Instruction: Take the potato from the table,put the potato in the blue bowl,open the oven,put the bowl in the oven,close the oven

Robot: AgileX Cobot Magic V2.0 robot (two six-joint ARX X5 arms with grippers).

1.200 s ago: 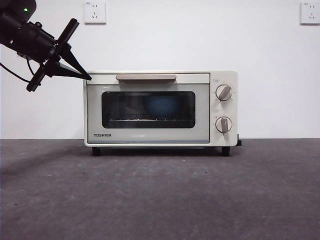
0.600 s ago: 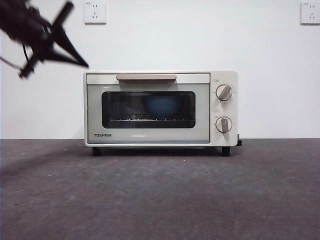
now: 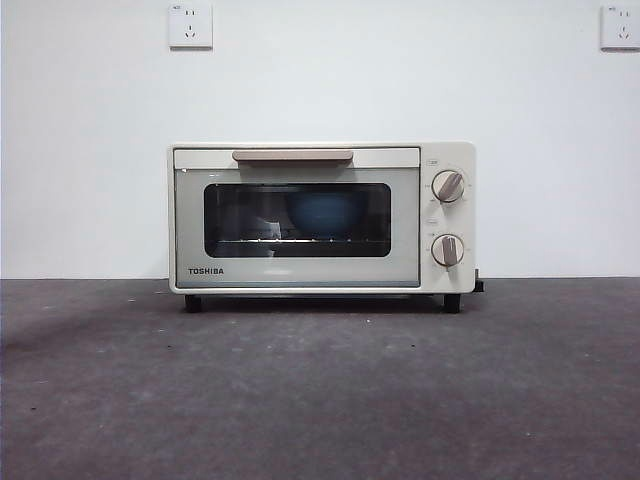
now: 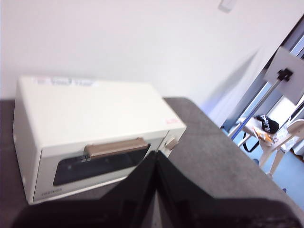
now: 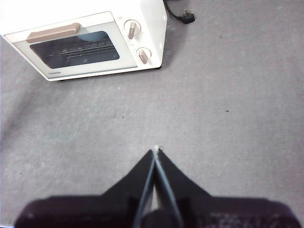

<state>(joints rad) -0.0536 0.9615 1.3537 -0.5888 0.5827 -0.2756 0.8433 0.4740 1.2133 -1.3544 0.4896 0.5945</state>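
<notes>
Gone from the front view is the dark arm that was seen at the upper left corner a second ago and, higher up, half a second ago; nothing of it is left in that view now. The oven [image 3: 320, 217] stands with its door shut, and the blue bowl [image 3: 326, 212] is seen through the dark glass, resting on the wire rack. The potato cannot be made out; it is presumably inside the bowl. From this the task is judged to be complete.

The left gripper [image 4: 156, 159] is held above and in front of the oven, its jaws pressed together and empty. The right gripper [image 5: 155, 154] hangs over bare table [image 3: 320, 400], well apart from the oven, likewise closed on nothing.

The table is dark grey and mottled. A white wall with two sockets [image 3: 190, 25] stands behind.
</notes>
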